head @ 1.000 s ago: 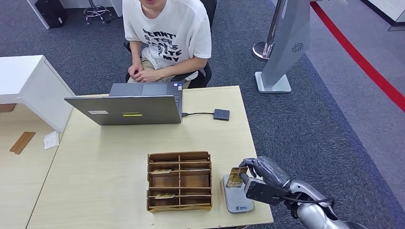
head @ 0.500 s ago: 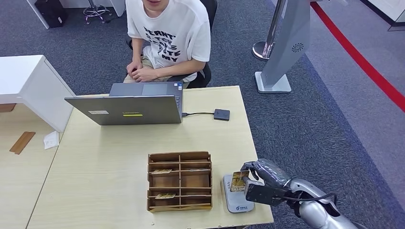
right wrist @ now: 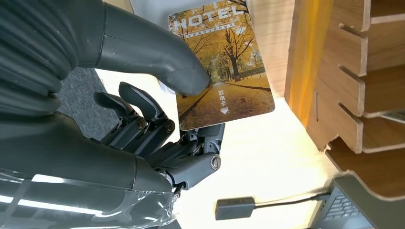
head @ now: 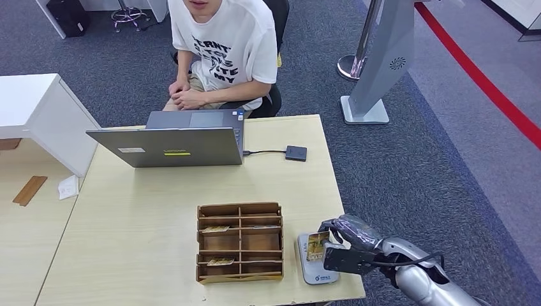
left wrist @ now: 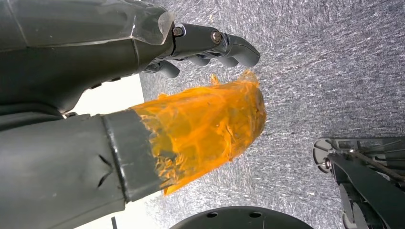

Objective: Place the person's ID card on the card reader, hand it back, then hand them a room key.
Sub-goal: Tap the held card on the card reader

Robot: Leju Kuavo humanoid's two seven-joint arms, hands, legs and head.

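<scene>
So, card hovering at the reader

Right hand (head: 348, 241) has its thumb and fingers (right wrist: 143, 107) pinching the hotel card (head: 315, 245) just above the grey card reader (head: 317, 268), beside the wooden organizer (head: 239, 242) on the counter (head: 147, 210). Left hand (left wrist: 95, 95) hangs over carpet, fingers curled in, holding nothing.

Silver arm (head: 424, 284), dark ribbed hand (head: 348, 239) — black cable, orange-wrapped thumb (left wrist: 205, 126)

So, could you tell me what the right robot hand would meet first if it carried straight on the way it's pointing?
Probably the grey flat card reader lying just beneath it. The right robot hand holds the autumn-tree printed hotel card above the reader, fingers aimed toward the wooden compartment organiser beyond; depth is unclear.
</scene>
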